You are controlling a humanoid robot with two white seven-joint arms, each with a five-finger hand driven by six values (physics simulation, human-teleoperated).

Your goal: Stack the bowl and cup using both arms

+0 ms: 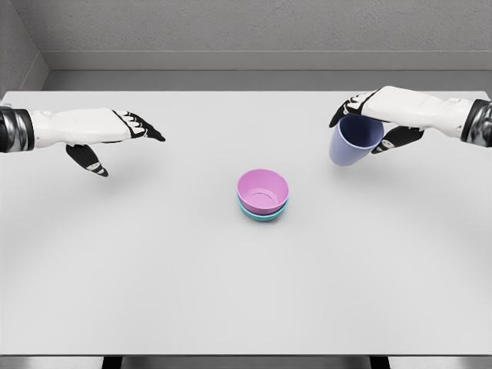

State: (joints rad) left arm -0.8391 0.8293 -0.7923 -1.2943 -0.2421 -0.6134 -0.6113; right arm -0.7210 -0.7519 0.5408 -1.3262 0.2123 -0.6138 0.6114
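No brand, label or writing can be read on anything here.

Nearest the camera, the white table (154,292) runs across the whole lower picture, its front edge showing a dark gap below. Near the middle of the tabletop sits a pink bowl (262,190), nested inside a teal bowl (261,214) of which only the lower rim and a sliver of its side show beneath the pink one. Both stand upright, mouths up, and neither hand touches them.

Farther back on the left, the left hand (115,134) reaches in over the table with its fingers stretched out fairly straight toward the centre and the thumb hanging down apart from them; it holds nothing and hangs well apart from the bowls.

At about the same depth on the right, the right hand (377,123) grips a lavender-blue cup (354,141). The dark fingers wrap over the rim on the far side and the thumb presses against the side nearer the arm. The cup is tilted, its mouth turned up and toward the hand, its base pointing down toward the table. It is held above the surface, up and to the right of the stacked bowls.

Beyond the table's far edge stands a grey textured wall (246,31), with a paler band along its foot.
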